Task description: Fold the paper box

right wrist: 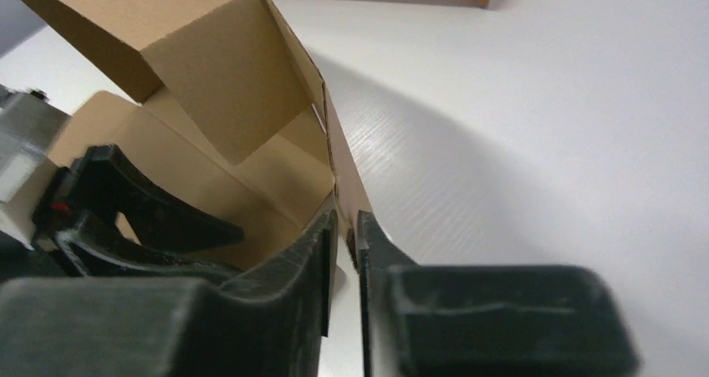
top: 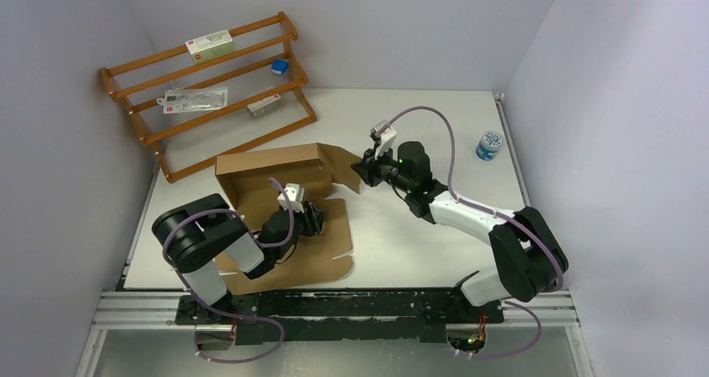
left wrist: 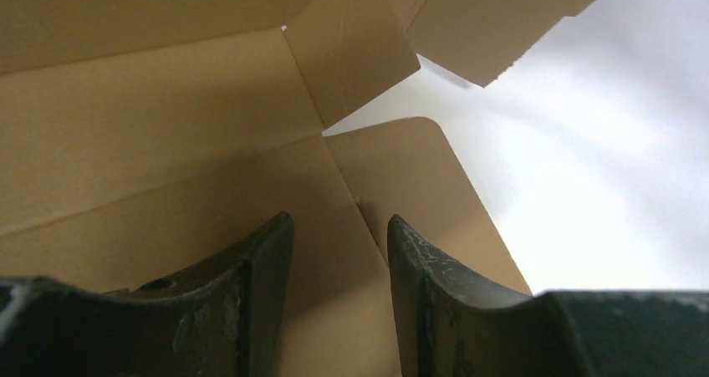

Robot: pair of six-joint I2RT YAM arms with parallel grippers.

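Observation:
The paper box [top: 276,172] is plain brown cardboard lying left of centre, with its back wall raised and its front panel [top: 313,256] flat on the table. My left gripper [top: 316,218] hovers low over the box floor, open, with nothing between its fingers [left wrist: 267,260]; bare cardboard [left wrist: 167,143] fills that view. My right gripper [top: 361,170] is at the box's right side flap [top: 339,161]. In the right wrist view its jaws [right wrist: 345,218] stand nearly together, pinching the flap's edge [right wrist: 339,155]. The left gripper [right wrist: 125,218] shows inside the box there.
A wooden rack [top: 209,84] with small packets and a blue cube [top: 280,66] leans at the back left. A small blue-and-white container [top: 489,145] stands at the right edge. Grey walls close in on three sides; a metal rail [top: 334,298] runs along the near edge.

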